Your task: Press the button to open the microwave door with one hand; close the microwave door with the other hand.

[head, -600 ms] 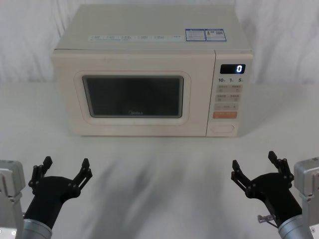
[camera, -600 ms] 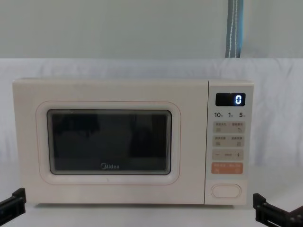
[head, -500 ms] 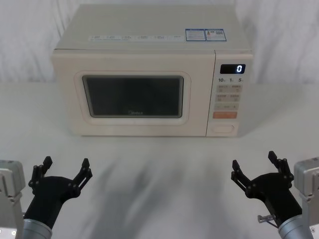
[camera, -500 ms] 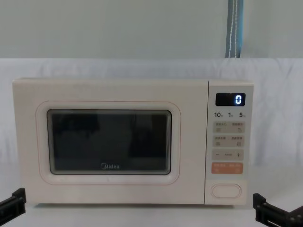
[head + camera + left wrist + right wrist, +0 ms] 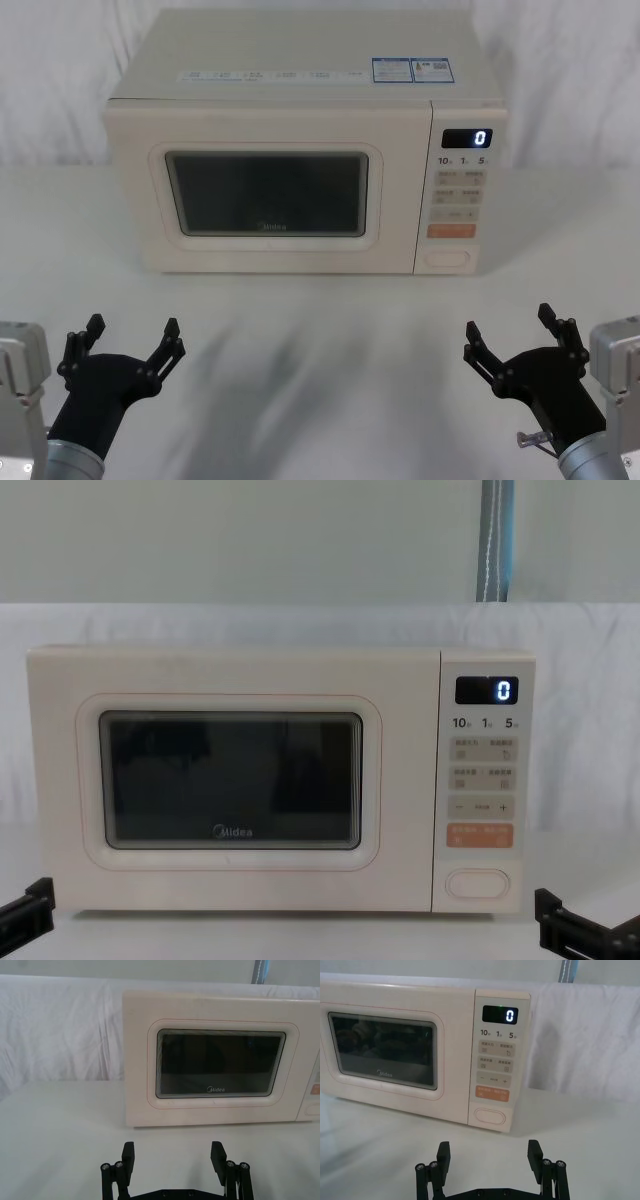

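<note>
Fingers of the left gripper [image 5: 128, 338] are spread wide with nothing between them, low over the white table [image 5: 320, 330] on the robot's left and well short of the microwave. The right gripper [image 5: 512, 330] mirrors it on the right side, its black fingers [image 5: 443, 1152] likewise parted and empty, also clear of the oven front. Both black grippers sit on grey metal arm links at the lower corners of the head view.

Ahead of them the cream microwave stands square on the table. The microwave door [image 5: 270, 195], with its dark window and "Midea" mark, lies flush with the front and looks closed, though the seam is hard to judge. To its right is the control panel, whose display [image 5: 466, 138] reads 0. The button [image 5: 448, 259], a wide oval, sits at the panel's bottom just below the orange key [image 5: 451, 231], untouched.
</note>
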